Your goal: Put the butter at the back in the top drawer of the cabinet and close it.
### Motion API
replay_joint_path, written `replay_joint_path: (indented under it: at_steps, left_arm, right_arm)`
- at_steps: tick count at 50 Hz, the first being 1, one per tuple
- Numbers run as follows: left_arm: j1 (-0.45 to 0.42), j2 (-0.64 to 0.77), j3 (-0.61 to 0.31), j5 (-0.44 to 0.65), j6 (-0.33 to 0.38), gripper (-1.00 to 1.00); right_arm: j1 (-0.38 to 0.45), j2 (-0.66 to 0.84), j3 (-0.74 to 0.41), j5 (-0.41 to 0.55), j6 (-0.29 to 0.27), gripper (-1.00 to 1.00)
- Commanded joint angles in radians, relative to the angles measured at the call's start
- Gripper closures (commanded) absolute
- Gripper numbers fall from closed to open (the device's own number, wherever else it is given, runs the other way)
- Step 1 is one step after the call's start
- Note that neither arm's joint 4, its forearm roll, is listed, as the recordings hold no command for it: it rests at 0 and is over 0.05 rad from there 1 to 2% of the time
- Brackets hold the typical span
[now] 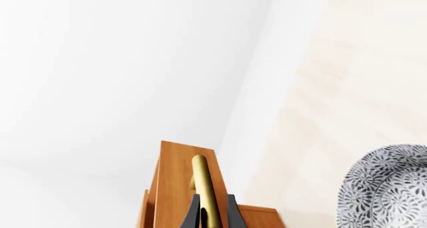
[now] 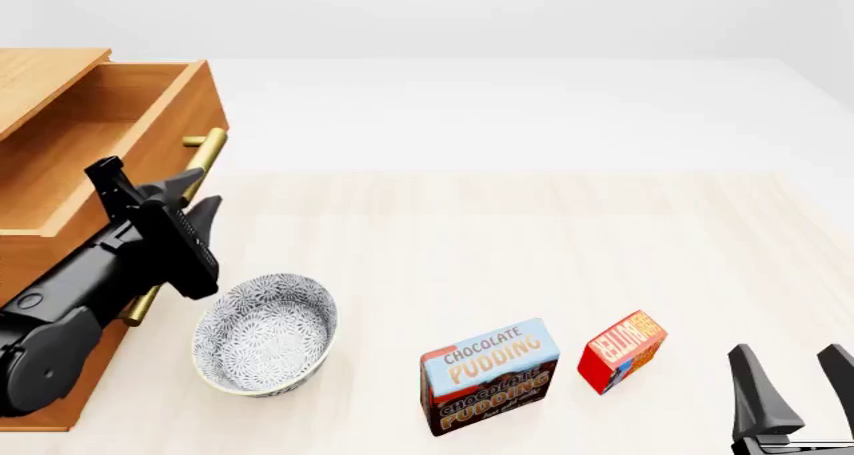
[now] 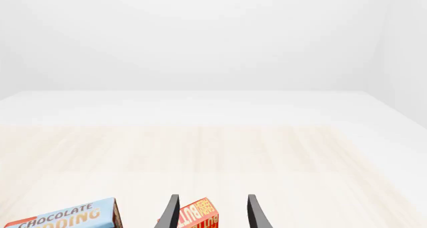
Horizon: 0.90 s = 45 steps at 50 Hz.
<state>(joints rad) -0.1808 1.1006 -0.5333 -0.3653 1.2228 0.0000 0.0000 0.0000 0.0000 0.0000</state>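
Front cam sits high, looking fwd and down over the whole tabletop (image 2: pixel 534 235). Left wrist cam is right up close on the brass handle (image 1: pixel 202 185), bowl (image 1: pixel 390 188) at its edge. Right wrist cam sits low; shares the butter (image 3: pixel 200 215) and pudding box (image 3: pixel 63 218) w/ front.

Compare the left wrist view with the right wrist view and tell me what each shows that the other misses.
Only the left wrist view shows the light-brown wooden cabinet, the top drawer's brass bar handle between the left gripper fingers, and the blue-and-white patterned bowl. Only the right wrist view shows the small red-and-orange butter box beyond the open right gripper fingers and the blue-and-brown Chocolate Pudding box. Both show the pale wooden tabletop.
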Motion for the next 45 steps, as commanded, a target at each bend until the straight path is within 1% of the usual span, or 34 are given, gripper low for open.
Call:
replay_joint_path:
  at_steps: [1,6,7,8,9,10,11,12,13,20,26,29,31,32,33,37,41,43,45]
  left_arm:
    - [-0.053,-0.063,0.018,0.045,-0.011,1.00]
    - [-0.049,-0.073,0.025,0.046,-0.008,1.00]
    - [-0.047,-0.079,0.023,0.052,-0.011,1.00]
    - [-0.037,-0.093,0.012,0.081,-0.033,1.00]
    - [-0.032,-0.105,-0.008,0.122,-0.061,-1.00]
    - [-0.032,-0.105,-0.008,0.123,-0.061,-1.00]
    - [-0.033,-0.116,0.011,0.102,-0.037,-1.00]
    - [-0.033,-0.116,0.011,0.102,-0.037,-1.00]
    - [-0.038,-0.122,-0.001,0.120,-0.047,-1.00]
    - [-0.043,-0.149,-0.005,0.139,-0.045,-1.00]
    - [-0.058,-0.199,-0.026,0.194,-0.060,-1.00]
    - [-0.082,-0.249,-0.096,0.280,-0.099,-1.00]
    - [-0.088,-0.266,-0.119,0.315,-0.112,-1.00]
    - [-0.093,-0.276,-0.140,0.345,-0.133,-1.00]
    - [-0.093,-0.276,-0.140,0.345,-0.133,-1.00]
    - [-0.105,-0.292,-0.170,0.404,-0.162,-1.00]
    - [-0.106,-0.291,-0.262,0.516,-0.254,-1.00]
    - [-0.101,-0.292,-0.290,0.552,-0.278,-1.00]
    - [-0.076,-0.290,-0.372,0.642,-0.335,-1.00]
  right_arm:
    - [0.000,0.000,0.000,0.000,0.000,-1.00]
    - [0.000,0.000,0.000,0.000,0.000,-1.00]
    - [0.000,0.000,0.000,0.000,0.000,-1.00]
    - [0.000,0.000,0.000,0.000,0.000,-1.00]
    - [0.000,0.000,0.000,0.000,0.000,-1.00]
    - [0.000,0.000,0.000,0.000,0.000,-1.00]
    - [0.000,0.000,0.000,0.000,0.000,-1.00]
    - [0.000,0.000,0.000,0.000,0.000,-1.00]
    - [0.000,0.000,0.000,0.000,0.000,-1.00]
    - [0.000,0.000,0.000,0.000,0.000,-1.00]
    - [0.000,0.000,0.000,0.000,0.000,-1.00]
    - [0.000,0.000,0.000,0.000,0.000,-1.00]
    - [0.000,0.000,0.000,0.000,0.000,-1.00]
    - [0.000,0.000,0.000,0.000,0.000,-1.00]
    - [0.000,0.000,0.000,0.000,0.000,-1.00]
    - [0.000,0.000,0.000,0.000,0.000,-1.00]
    - [0.000,0.000,0.000,0.000,0.000,-1.00]
    - [0.000,0.000,0.000,0.000,0.000,-1.00]
    - [0.000,0.000,0.000,0.000,0.000,-1.00]
